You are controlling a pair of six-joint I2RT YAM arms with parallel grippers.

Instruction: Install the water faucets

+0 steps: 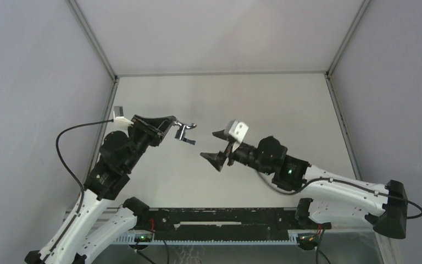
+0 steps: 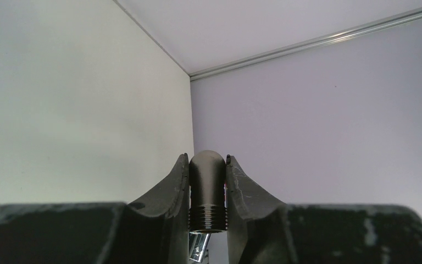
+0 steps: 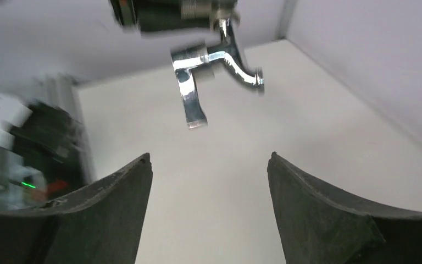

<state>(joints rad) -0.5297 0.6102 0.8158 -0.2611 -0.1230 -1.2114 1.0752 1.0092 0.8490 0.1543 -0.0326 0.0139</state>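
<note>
**Left arm** (image 1: 122, 157): jaws clamped on the faucet (image 1: 184, 132). The left wrist view shows both fingers (image 2: 171, 190) pressed against the sides of its threaded end (image 2: 207, 212), which stands upright between them with its rounded tip just above the fingertips. A sliver of chrome shows below the thread.

**Faucet:** held in the air over the tabletop (image 1: 264, 99), left of centre, and touching nothing but the left jaws. Its chrome body juts out of those jaws toward the right arm (image 1: 329, 184). From the right wrist, a bent spout (image 3: 242, 71) curves off to one side and a flat handle (image 3: 191, 104) hangs downward; the clamped end at the top of that view is blurred.

**Right arm:** jaws wide apart and holding nothing. They point at the faucet from the opposite side — near it, but with a clear gap between. A white block (image 1: 237, 130) sits on top of this wrist.

**Surroundings:** pale tabletop, with grey walls on three sides.
</note>
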